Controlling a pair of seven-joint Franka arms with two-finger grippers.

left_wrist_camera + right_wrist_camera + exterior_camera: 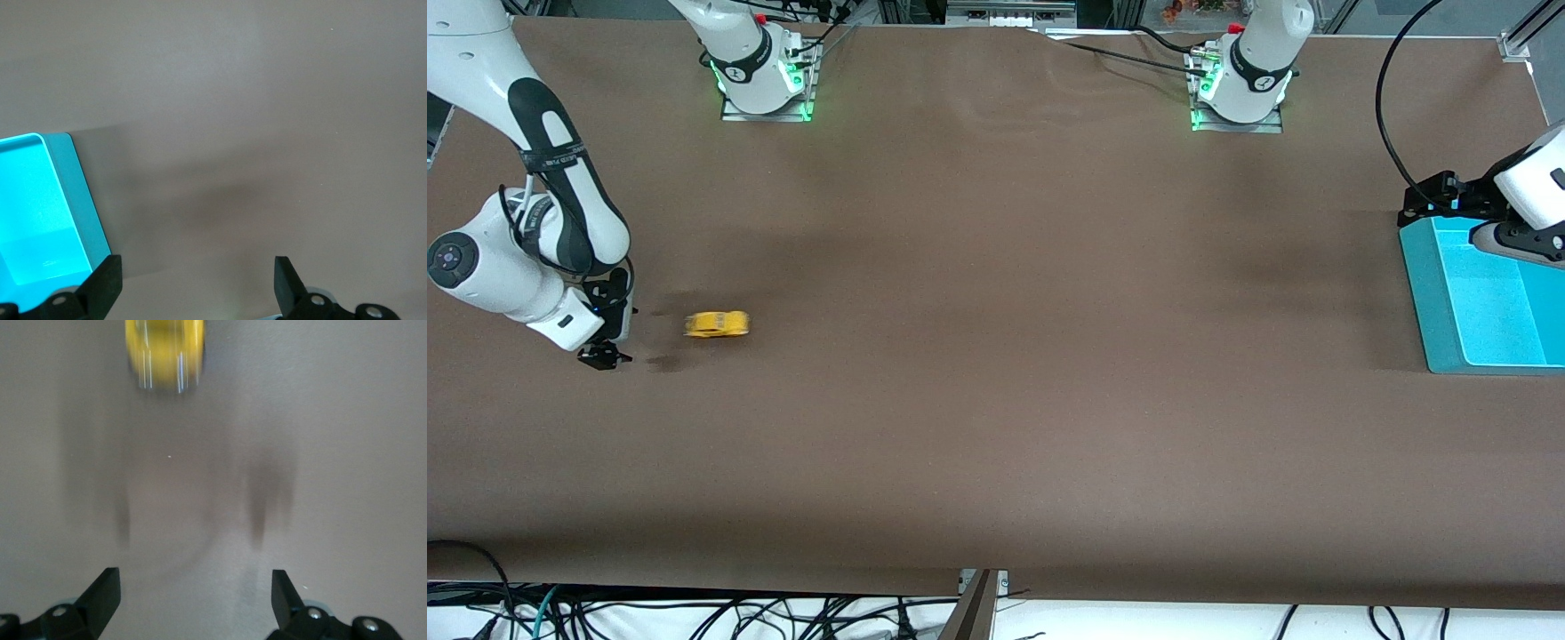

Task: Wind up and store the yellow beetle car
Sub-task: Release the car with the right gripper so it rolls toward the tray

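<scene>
At the table's nine o'clock edge, the small rounded yellow plastic beetle car (pixel 716 324) lies free and blurred, apparently wound; the right gripper (pixel 603 354) beside it is spread empty. The left gripper (pixel 197 287), waiting open-fingered at the turquoise plastic bin (pixel 1449 311) at three o'clock, has storing left.

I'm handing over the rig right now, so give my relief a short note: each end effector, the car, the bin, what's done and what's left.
Right end effector: open, empty, low over the table at the right arm's end, beside the car.
Left end effector: open, empty, waiting over the edge of the bin.
Car: loose on the table, blurred in both views that show it, so likely rolling.
Bin: at the left arm's end; no car in the part that shows.
Done: car released, probably wound.
Left: catch the car and put it in the bin.
</scene>
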